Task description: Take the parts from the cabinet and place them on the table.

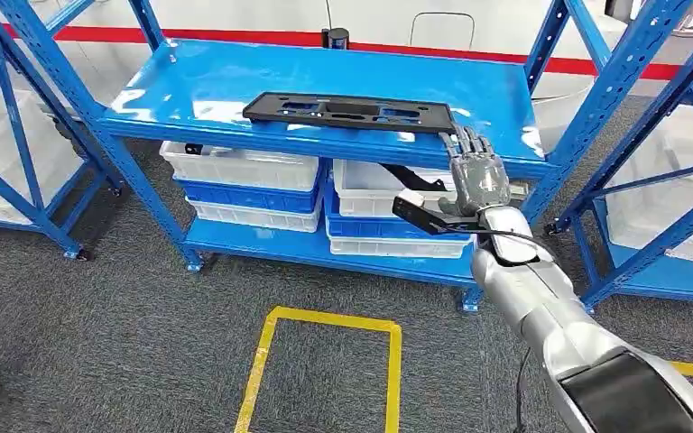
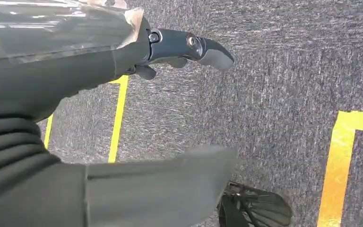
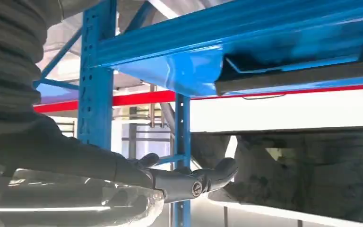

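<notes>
One black part (image 1: 350, 112) lies unlabelled on the shelf (image 1: 198, 86); right hand (image 1: 478, 176) spread, empty.

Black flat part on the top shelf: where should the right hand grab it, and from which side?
Probably the near right end of the black part: it lies flat, reaching the shelf's front edge, with the right hand just beyond that end. Come from the front.
</notes>
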